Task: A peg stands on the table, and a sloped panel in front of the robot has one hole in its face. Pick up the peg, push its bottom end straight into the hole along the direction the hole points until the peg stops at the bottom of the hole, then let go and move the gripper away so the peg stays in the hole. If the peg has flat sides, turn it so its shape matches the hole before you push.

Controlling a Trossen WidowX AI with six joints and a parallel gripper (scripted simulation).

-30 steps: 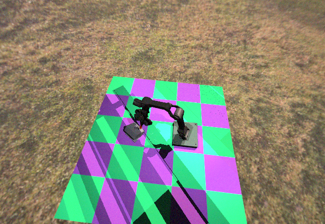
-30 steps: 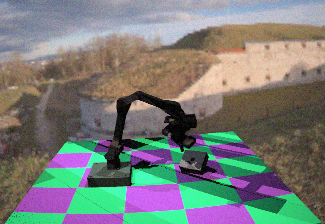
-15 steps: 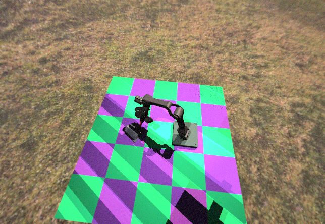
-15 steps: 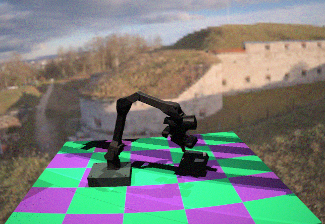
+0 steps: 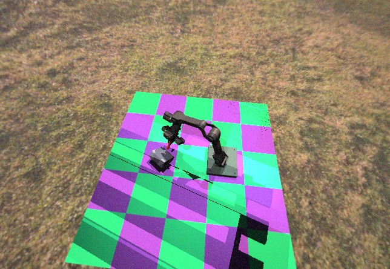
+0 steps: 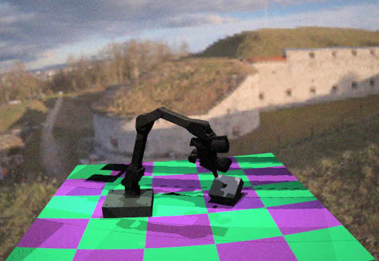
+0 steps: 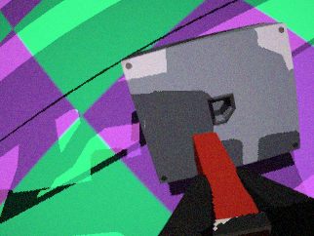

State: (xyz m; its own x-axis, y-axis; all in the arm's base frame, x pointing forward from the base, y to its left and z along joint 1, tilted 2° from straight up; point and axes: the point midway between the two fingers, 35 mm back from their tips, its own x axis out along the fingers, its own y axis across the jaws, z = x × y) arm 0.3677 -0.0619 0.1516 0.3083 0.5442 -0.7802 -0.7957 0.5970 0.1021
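Observation:
My gripper [image 5: 170, 140] [image 6: 215, 170] [image 7: 219, 183] is shut on a red peg [image 5: 169, 144] [image 6: 216, 174] [image 7: 219, 174] with flat sides. The peg points down at the grey sloped panel [image 5: 161, 157] [image 6: 225, 187] [image 7: 176, 123], just above the middle of its face. In the wrist view the peg's free end lies over the panel face, a little below and left of the small dark hole [image 7: 222, 106] [image 6: 223, 186]. The peg's tip is outside the hole. The fingers are visible on either side of the peg in the wrist view.
The panel stands on a green and purple checkered table top [image 5: 189, 228] [image 6: 245, 221] [image 7: 65, 39]. The arm's grey base plate [image 5: 222, 162] [image 6: 127, 204] stands beside the panel. Grass lies beyond the table edges.

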